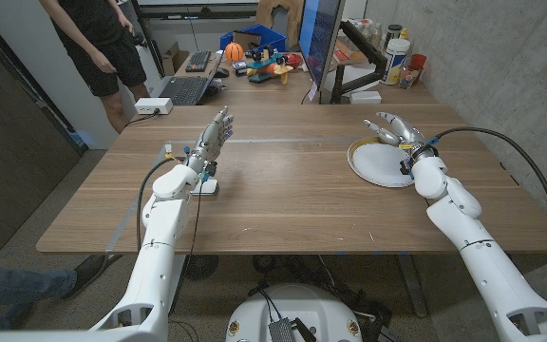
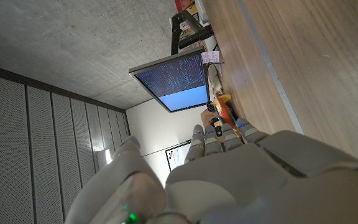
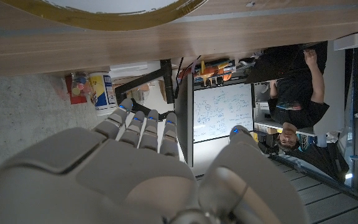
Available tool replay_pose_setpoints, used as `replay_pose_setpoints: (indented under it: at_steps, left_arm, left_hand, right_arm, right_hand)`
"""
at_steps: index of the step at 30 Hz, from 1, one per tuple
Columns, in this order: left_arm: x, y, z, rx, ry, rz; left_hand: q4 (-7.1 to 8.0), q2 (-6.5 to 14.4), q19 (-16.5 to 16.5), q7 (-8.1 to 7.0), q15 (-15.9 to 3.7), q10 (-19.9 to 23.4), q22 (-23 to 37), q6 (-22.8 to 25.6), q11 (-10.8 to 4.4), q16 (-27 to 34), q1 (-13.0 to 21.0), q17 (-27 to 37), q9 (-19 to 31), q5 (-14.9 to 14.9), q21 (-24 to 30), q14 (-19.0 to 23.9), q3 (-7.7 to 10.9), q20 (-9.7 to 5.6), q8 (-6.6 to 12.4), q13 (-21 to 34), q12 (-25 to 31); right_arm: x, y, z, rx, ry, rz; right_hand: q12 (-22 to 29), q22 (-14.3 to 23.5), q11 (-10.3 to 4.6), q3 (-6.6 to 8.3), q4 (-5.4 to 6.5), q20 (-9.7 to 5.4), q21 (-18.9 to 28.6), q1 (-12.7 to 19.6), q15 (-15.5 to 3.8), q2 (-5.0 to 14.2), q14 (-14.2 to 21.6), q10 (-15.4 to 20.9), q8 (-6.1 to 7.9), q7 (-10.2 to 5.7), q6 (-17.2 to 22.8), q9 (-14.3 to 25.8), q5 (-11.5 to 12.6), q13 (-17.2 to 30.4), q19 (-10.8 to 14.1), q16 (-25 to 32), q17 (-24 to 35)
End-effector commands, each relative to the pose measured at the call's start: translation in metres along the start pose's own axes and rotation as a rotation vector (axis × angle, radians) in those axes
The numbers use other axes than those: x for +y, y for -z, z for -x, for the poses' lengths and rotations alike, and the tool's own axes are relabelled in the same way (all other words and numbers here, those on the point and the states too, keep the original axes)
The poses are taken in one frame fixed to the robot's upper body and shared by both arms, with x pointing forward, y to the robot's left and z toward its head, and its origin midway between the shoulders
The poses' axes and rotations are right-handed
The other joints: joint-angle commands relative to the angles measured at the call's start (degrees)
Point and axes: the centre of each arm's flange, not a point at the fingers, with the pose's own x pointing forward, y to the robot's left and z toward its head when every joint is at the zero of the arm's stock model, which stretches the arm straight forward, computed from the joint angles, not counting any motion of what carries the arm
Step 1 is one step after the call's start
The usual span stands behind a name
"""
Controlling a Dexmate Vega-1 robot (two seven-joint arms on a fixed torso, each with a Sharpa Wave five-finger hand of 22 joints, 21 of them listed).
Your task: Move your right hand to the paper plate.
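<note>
A white paper plate [image 1: 376,160] with a yellowish rim lies on the right part of the wooden table [image 1: 292,195]. My right hand [image 1: 397,130] hovers over the plate's far right edge, fingers spread and holding nothing. In the right wrist view the plate's rim [image 3: 114,17] shows just beyond the same hand [image 3: 148,174]. My left hand [image 1: 214,135] is raised on the table's left side, fingers apart and empty; in the left wrist view that hand [image 2: 229,174] is seen from behind.
A small white box [image 1: 206,184] lies under my left wrist. Behind the table stand a monitor [image 1: 319,43], a laptop [image 1: 180,90], toys [image 1: 259,59] and bottles [image 1: 397,52]. A person [image 1: 98,43] stands at the back left.
</note>
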Motion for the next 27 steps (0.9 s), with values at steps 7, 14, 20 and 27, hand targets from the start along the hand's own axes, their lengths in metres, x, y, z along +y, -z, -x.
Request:
replay_pose_setpoints:
  at_steps: [7,14,20,27]
  left_arm:
    - [-0.0017,-0.0005,-0.0015,0.016,0.002,-0.011]
    - [-0.0047,-0.0005,-0.0039,0.018,0.005,-0.014]
    - [-0.0066,0.0009,-0.0051,0.018,0.006,-0.011]
    - [-0.0066,0.0009,-0.0058,0.016,0.006,-0.01]
  left_hand:
    - [-0.36,0.3,0.0,0.22,-0.08,0.1,0.1,0.7,0.09,0.1,0.1,0.3,0.2,-0.1,-0.4,0.2,0.19,-0.09,-0.06,0.2,-0.1]
    - [-0.4,0.4,0.0,0.27,-0.07,0.0,0.1,0.7,0.07,0.1,0.1,0.3,0.2,-0.2,-0.5,0.2,0.18,-0.18,-0.05,0.2,-0.1]
    - [-0.44,0.4,0.0,0.23,-0.1,-0.2,0.1,0.8,0.1,0.0,0.1,0.3,0.2,-0.2,-0.7,0.0,0.17,-0.23,-0.07,0.2,-0.2]
    - [-0.49,0.5,0.0,0.27,-0.12,-0.2,0.1,0.8,0.08,0.0,0.0,0.3,0.2,-0.2,-0.9,0.0,0.15,-0.24,-0.08,0.2,-0.2]
  right_arm:
    - [0.0033,0.004,0.0008,0.032,-0.018,0.086]
    - [0.0048,0.0035,0.0004,0.03,-0.029,0.134]
    - [0.0074,0.0053,0.0003,0.036,-0.037,0.148]
    - [0.0089,0.0064,0.0005,0.044,-0.04,0.168]
  right_hand:
    - [-0.1,0.1,-0.34,-0.11,-0.48,-0.16,-0.5,0.8,-0.44,0.2,0.0,0.0,-0.38,-0.5,0.2,0.3,0.6,0.1,0.2,-0.3,0.1]
    - [-0.4,0.2,-0.32,-0.26,-0.45,-0.28,-1.0,0.6,-0.39,0.24,-1.1,-0.5,-0.46,-0.38,0.1,0.3,0.8,0.1,0.3,-0.8,0.1]
    - [-0.5,0.2,-0.22,-0.29,-0.43,-0.34,-1.1,0.6,-0.3,0.28,-1.2,-0.7,-0.49,-0.3,0.0,0.3,0.9,0.1,0.3,-0.8,0.2]
    - [-0.5,0.2,-0.31,-0.35,-0.43,-0.15,-1.4,0.5,-0.33,0.32,-1.3,-0.8,-0.51,-0.33,0.0,0.3,1.0,0.1,0.0,-0.9,0.2]
